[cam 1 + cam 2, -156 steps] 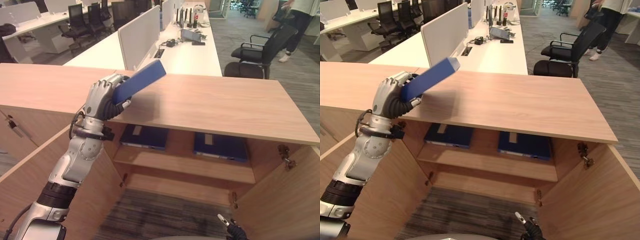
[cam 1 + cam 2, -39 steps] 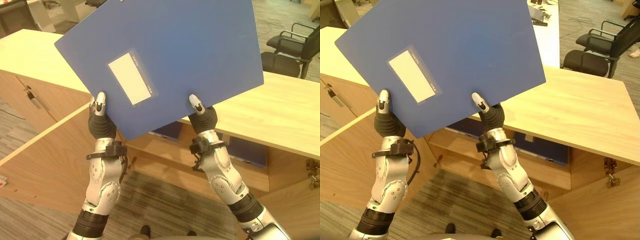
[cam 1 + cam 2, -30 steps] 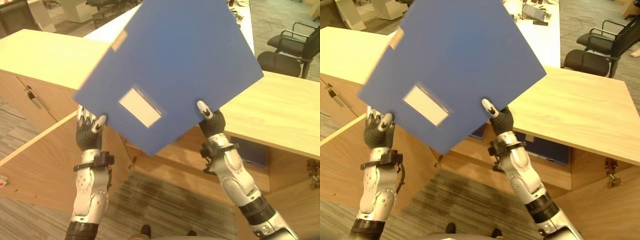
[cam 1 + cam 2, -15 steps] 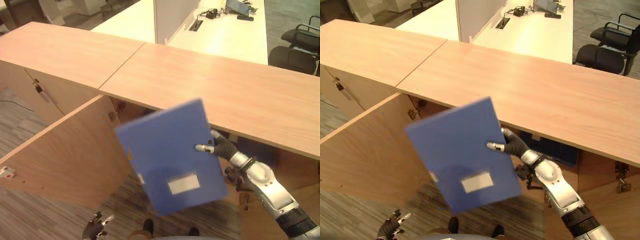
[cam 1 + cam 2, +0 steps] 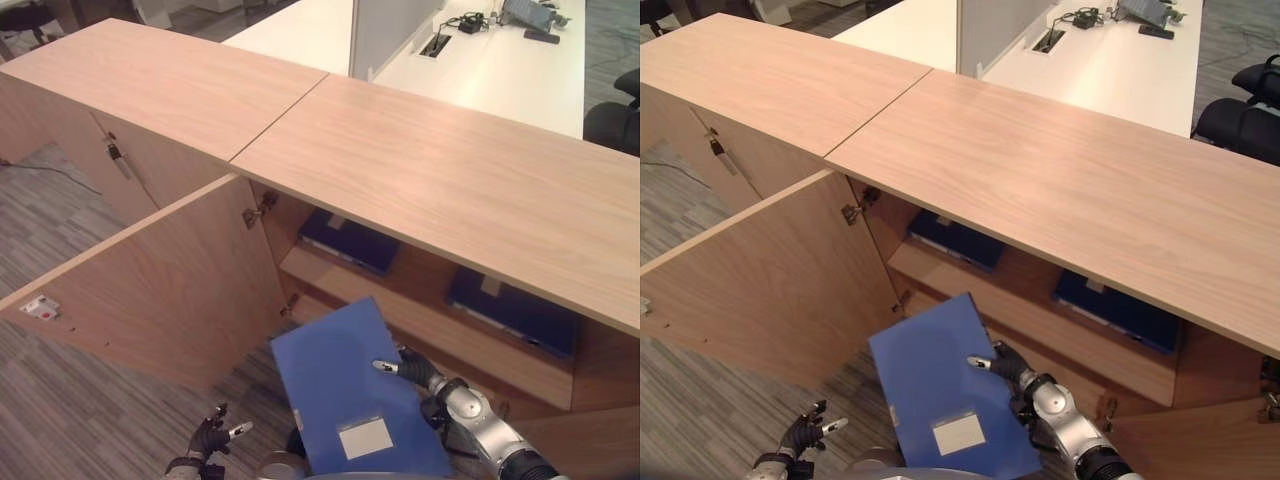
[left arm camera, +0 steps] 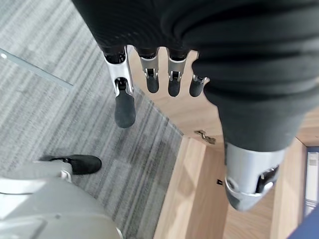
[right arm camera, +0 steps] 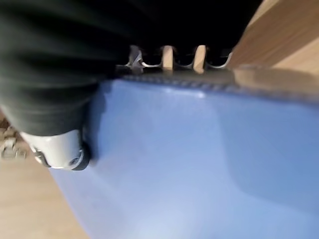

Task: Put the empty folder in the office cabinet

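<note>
**Folder down from head height to the cabinet mouth, one-handed now**

The flat blue plastic folder with a white label [image 5: 355, 405] is hanging low in front of the open light-wood office cabinet [image 5: 430, 190], just outside its lower opening. A second or so back it was up above the cabinet top, gripped by both hands; since then the left hand has let go and dropped away, and the right arm has swung the folder down. My read: the carry is nearly done and the slide onto a shelf is what is left.

The right hand [image 5: 1005, 365] is pinching the folder's edge nearest the cabinet, thumb lying across the blue face and fingers [image 7: 167, 56] wrapped behind it. The left hand [image 5: 212, 437] is hanging well clear of the cabinet, down by the grey carpet [image 5: 70, 400], fingers loosely spread, holding nothing.

Counts:
- Folders in hand: one.
- Dark blue folders lying flat on the upper shelf inside the cabinet: two, one toward the hinge side [image 5: 345, 240], one toward the far side [image 5: 510, 310].
- Cabinet doors standing open: two wooden doors, swung out to the left and right of the opening.
- White desk [image 5: 480, 60] behind the cabinet: one.
</note>
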Tool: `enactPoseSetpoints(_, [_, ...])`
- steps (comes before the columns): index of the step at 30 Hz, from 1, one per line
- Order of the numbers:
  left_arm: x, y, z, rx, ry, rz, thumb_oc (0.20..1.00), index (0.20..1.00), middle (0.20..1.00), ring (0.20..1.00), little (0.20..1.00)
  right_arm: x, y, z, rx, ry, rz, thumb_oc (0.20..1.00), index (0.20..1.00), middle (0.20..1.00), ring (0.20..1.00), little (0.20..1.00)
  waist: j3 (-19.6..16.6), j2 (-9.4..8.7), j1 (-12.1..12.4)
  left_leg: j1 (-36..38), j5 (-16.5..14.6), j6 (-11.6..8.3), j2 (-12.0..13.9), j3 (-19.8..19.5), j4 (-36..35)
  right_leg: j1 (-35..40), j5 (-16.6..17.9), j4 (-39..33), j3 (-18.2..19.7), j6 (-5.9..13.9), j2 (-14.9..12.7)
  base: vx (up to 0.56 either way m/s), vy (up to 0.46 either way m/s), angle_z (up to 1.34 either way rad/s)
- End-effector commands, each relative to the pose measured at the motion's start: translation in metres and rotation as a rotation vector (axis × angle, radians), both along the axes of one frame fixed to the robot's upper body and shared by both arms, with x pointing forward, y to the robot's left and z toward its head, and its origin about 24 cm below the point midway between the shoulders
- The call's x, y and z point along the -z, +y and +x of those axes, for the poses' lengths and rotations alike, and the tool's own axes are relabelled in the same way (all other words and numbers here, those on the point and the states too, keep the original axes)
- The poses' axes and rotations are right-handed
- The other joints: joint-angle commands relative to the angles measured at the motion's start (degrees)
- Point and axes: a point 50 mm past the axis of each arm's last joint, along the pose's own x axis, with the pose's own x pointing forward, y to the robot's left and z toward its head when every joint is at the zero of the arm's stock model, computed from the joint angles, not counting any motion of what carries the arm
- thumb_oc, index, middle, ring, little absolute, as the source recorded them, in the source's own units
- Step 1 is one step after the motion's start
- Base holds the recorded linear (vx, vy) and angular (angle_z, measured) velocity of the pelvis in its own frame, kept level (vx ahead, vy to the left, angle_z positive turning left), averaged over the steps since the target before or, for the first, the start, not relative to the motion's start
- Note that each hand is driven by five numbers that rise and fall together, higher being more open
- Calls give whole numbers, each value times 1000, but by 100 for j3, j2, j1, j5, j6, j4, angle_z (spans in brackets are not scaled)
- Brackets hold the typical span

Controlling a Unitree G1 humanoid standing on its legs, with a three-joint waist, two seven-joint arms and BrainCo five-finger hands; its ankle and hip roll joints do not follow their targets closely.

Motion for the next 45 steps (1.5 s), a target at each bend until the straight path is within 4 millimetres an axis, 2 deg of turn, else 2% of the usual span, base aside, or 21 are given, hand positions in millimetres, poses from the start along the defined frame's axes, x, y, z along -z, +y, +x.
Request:
enactPoseSetpoints(1, [-6, 10, 13, 56, -18, 56, 1000, 1000, 1000, 1000, 1000, -17, 6, 18, 155, -93, 203, 200, 200, 200, 200, 200, -147, -123, 205, 26, -257, -124, 175, 30, 56, -308, -388, 747, 348, 484, -540, -2, -10, 6])
enactPoseSetpoints(4, [-6, 12, 11, 55, -12, 53, 1000, 1000, 1000, 1000, 1000, -15, -9, 22, 351, -85, 323, 200, 200, 200, 200, 200, -120, -105, 232, 7, -254, -125, 162, 12, 55, -311, -391, 742, 328, 478, -538, -4, -4, 1])
enactPoseSetpoints(7, [-6, 12, 7, 65, -4, 47, 1000, 1000, 1000, 1000, 1000, -15, -36, 27, 623, -120, 447, 200, 200, 200, 200, 200, -99, -71, 246, 0, -264, -122, 158, 5, 54, -297, -402, 722, 324, 478, -531, 0, 0, 0])
enactPoseSetpoints(14, [-5, 12, 2, 92, 11, 43, 1000, 1000, 1000, 1000, 1000, -25, -83, 31, 1033, -252, 633, 200, 200, 200, 200, 200, -68, 29, 235, -4, -285, -112, 154, 20, 50, -337, -418, 730, 343, 485, -530, 0, 0, 0])
enactPoseSetpoints(18, [-5, 9, 1, 109, 14, 37, 1000, 1000, 1000, 1000, 1000, -34, -109, 32, 1233, -347, 721, 200, 200, 200, 200, 200, -43, 112, 212, -23, -297, -106, 142, 22, 48, -374, -437, 750, 369, 496, -537, 0, 0, 0])
enactPoseSetpoints(20, [-5, 7, 3, 119, 9, 33, 1000, 1000, 1000, 1000, 1000, -37, -113, 34, 1265, -371, 742, 200, 200, 200, 200, 200, -29, 138, 220, -32, -298, -104, 137, 18, 49, -393, -440, 758, 372, 498, -540, 0, 0, 0])
enactPoseSetpoints(23, [-5, -2, 5, 146, 0, 15, 1000, 1000, 1000, 1000, 1000, -50, -130, 40, 1462, -478, 875, 200, 200, 200, 200, 200, -7, 266, 210, -57, -311, -95, 111, 22, 51, -426, -461, 783, 387, 507, -563, 0, 0, 0])
enactPoseSetpoints(27, [-7, -12, 14, 184, -28, -6, 1000, 1000, 1000, 1000, 1000, -65, -141, 50, 1591, -570, 994, 200, 200, 200, 200, 200, 49, 413, 228, -98, -312, -84, 85, 25, 58, -505, -485, 837, 402, 517, -592, 0, 0, 0])
enactPoseSetpoints(30, [-10, -20, 22, 231, -57, -17, 1000, 1000, 1000, 1000, 1000, -84, -157, 60, 1662, -642, 1068, 200, 200, 200, 200, 200, 100, 528, 264, -150, -303, -76, 70, 12, 66, -587, -518, 912, 414, 525, -621, -15, 13, 0])
enactPoseSetpoints(31, [-12, -25, 28, 262, -77, -25, 1000, 1000, 1000, 1000, 1000, -96, -165, 67, 1692, -678, 1111, 200, 200, 200, 200, 200, 158, 610, 274, -186, -293, -69, 59, 1, 73, -659, -526, 976, 424, 525, -650, -56, 40, 0])
enactPoseSetpoints(34, [-17, -32, 38, 318, -110, -31, 1000, 1000, 1000, 1000, 1000, -121, -177, 81, 1669, -728, 1134, 200, 200, 200, 200, 200, 294, 731, 298, -268, -256, -64, 44, 5, 90, -816, -531, 1093, 449, 539, -702, -61, 38, 0])
enactPoseSetpoints(35, [-18, -33, 39, 319, -115, -34, 1000, 1000, 1000, 1000, 1000, -124, -178, 82, 1667, -733, 1135, 200, 200, 200, 200, 200, 310, 746, 305, -280, -251, -63, 42, 8, 91, -837, -533, 1111, 455, 539, -706, -87, 37, 0])
enactPoseSetpoints(38, [-23, -40, 49, 349, -154, -53, 1000, 1000, 1000, 1000, 1000, -154, -187, 98, 1630, -790, 1167, 200, 200, 200, 200, 200, 473, 886, 331, -399, -205, -56, 32, 36, 115, -1068, -533, 1266, 522, 543, -762, -89, 44, -2])
enactPoseSetpoints(40, [-28, -48, 58, 383, -189, -73, 1000, 1000, 1000, 1000, 1000, -182, -196, 108, 1622, -846, 1231, 200, 200, 200, 200, 200, 630, 1033, 367, -590, -173, -52, 1, 93, 202, -1321, -523, 1412, 595, 553, -824, -115, 58, -5])
enactPoseSetpoints(41, [-28, -49, 59, 384, -192, -75, 1000, 1000, 1000, 1000, 1000, -184, -197, 108, 1621, -850, 1233, 200, 200, 200, 200, 200, 637, 1040, 381, -613, -173, -51, -2, 99, 214, -1351, -525, 1432, 604, 552, -829, -84, 39, -8])
enactPoseSetpoints(45, [-33, -60, 67, 440, -222, -93, 1000, 1000, 1000, 1000, 1000, -228, -213, 114, 1603, -943, 1286, 200, 200, 200, 200, 200, 799, 1215, 446, -974, -161, -52, -28, 180, 430, -1759, -544, 1718, 718, 551, -955, -58, 34, -7])
